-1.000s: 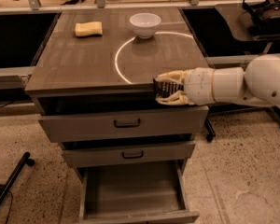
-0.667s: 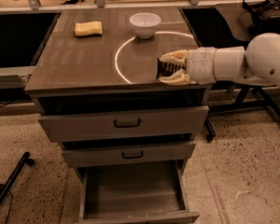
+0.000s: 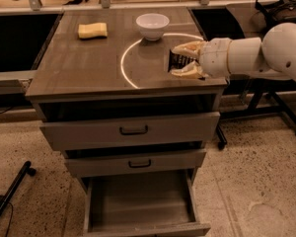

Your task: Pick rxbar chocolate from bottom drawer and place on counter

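Rxbar chocolate: a dark wrapped bar standing on edge, clamped between the two pale fingers of the gripper. The fingers are closed to the bar's width, one above it and one below. The bar is at the right side of the counter surface, just inside the bright light arc; whether its lower edge touches the surface cannot be told. The white arm reaches in from the right. A white bowl and a yellow sponge sit farther back. Below, the bottom drawer stands pulled open.
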`<state>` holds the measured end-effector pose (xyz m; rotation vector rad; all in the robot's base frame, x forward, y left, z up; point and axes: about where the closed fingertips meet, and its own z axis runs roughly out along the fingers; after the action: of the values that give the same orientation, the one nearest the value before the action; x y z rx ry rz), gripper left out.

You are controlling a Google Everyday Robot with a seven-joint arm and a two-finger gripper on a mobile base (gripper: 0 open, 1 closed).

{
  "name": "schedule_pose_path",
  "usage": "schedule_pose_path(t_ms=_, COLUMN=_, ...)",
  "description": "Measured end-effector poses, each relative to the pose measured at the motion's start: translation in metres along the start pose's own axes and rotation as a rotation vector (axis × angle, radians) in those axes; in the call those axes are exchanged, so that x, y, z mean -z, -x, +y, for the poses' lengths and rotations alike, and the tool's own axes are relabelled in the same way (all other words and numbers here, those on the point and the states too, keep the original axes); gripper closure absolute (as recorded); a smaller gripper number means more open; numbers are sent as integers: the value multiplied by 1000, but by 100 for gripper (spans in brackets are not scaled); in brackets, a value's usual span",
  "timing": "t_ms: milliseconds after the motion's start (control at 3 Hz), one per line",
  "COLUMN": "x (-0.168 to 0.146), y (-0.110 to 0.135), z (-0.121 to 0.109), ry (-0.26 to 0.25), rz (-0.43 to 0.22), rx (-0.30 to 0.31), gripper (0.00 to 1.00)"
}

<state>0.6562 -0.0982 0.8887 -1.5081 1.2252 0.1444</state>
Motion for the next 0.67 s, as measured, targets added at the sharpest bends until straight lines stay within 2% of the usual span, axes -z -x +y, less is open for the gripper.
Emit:
schedule_pose_path(t_ms=333, x=-3, y=0, z=-7, ry=-8, rz=31, rx=-25, gripper=100)
schedule_pose_path(t_ms=667, x=-14, y=-4, z=-29, ry=-12, rz=65, rx=-89, gripper=100)
